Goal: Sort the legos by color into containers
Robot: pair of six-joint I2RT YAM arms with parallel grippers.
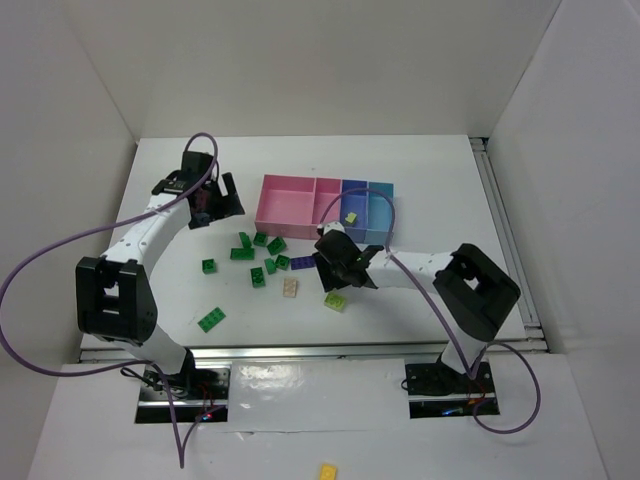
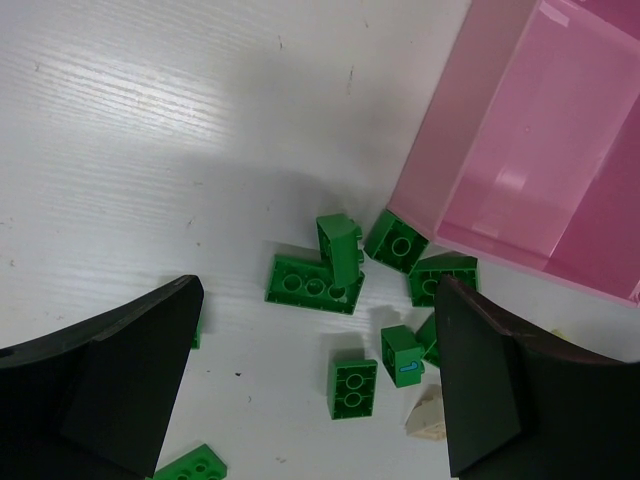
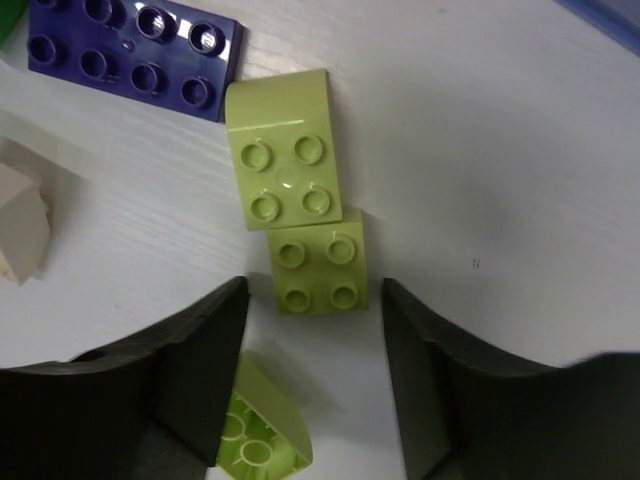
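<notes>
Right jaws, apart, straddle one lime brick [image 3: 318, 270] that touches a second lime brick [image 3: 285, 165] beside the purple plate [image 3: 130, 45]; closing could drag both. Left jaws apart, empty.

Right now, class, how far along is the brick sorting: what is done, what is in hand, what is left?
Done: one yellow-green brick lies in a blue part of the tray. In hand: nothing gripped; the open right gripper hangs over a yellow-green pair. Left: green bricks, the purple brick and the beige brick on the table.
</notes>
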